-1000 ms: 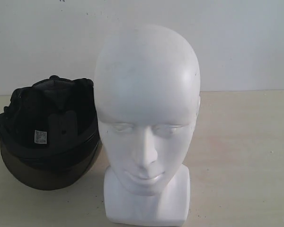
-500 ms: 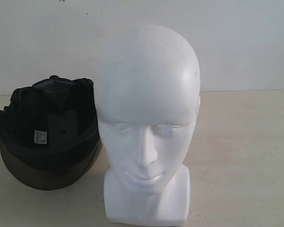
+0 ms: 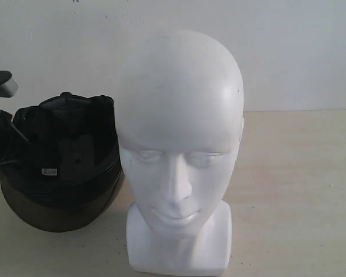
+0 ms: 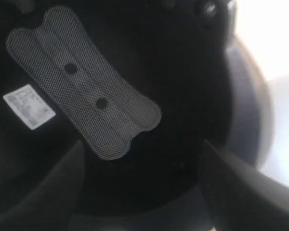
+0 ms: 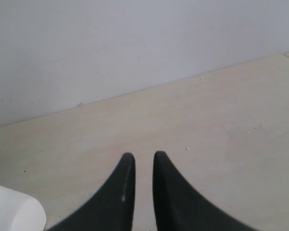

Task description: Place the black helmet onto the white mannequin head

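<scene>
The black helmet (image 3: 60, 161) lies left of the white mannequin head (image 3: 179, 150), its padded lining facing the camera and its brown visor (image 3: 57, 216) lowest. My left gripper (image 3: 11, 135) reaches in from the left edge at the helmet's left side. In the left wrist view the helmet's inside (image 4: 149, 72) fills the frame, with a grey mesh pad (image 4: 82, 82) and a white label (image 4: 29, 107). There the left gripper (image 4: 142, 185) is open, fingers (image 4: 53, 192) wide apart over the lining. The right gripper (image 5: 143, 161) hovers shut over bare table, holding nothing.
A pale wooden table (image 3: 300, 190) runs to a white wall (image 3: 300, 52) at the back. A white rounded object (image 5: 12, 211) shows at a corner of the right wrist view. The right gripper does not appear in the exterior view.
The left arm has come in from the left edge and now stands at the helmet's left side. The helmet's label is now partly covered. The mannequin head has not moved.
</scene>
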Tool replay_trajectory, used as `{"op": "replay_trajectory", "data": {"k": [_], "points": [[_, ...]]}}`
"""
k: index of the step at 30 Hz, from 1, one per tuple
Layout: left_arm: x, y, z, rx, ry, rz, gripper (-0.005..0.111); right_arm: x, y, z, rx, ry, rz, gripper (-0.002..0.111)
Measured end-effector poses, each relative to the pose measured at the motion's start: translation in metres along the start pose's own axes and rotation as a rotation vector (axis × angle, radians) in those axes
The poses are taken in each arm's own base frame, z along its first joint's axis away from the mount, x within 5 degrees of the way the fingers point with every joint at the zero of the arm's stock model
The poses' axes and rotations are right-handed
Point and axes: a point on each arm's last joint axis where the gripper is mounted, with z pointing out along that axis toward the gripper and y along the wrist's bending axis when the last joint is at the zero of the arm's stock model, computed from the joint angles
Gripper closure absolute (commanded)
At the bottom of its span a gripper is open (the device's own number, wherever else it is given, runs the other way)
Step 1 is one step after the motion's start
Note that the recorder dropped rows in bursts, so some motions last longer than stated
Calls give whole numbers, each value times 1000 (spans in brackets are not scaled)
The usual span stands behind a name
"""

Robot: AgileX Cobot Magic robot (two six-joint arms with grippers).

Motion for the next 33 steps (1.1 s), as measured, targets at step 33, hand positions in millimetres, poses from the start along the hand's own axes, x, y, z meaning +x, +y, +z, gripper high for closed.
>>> {"op": "replay_trajectory", "data": {"k": [33], "points": [[-10,27,-11,-288,100,438,42,0,0,0,0,0,0,95]]}}
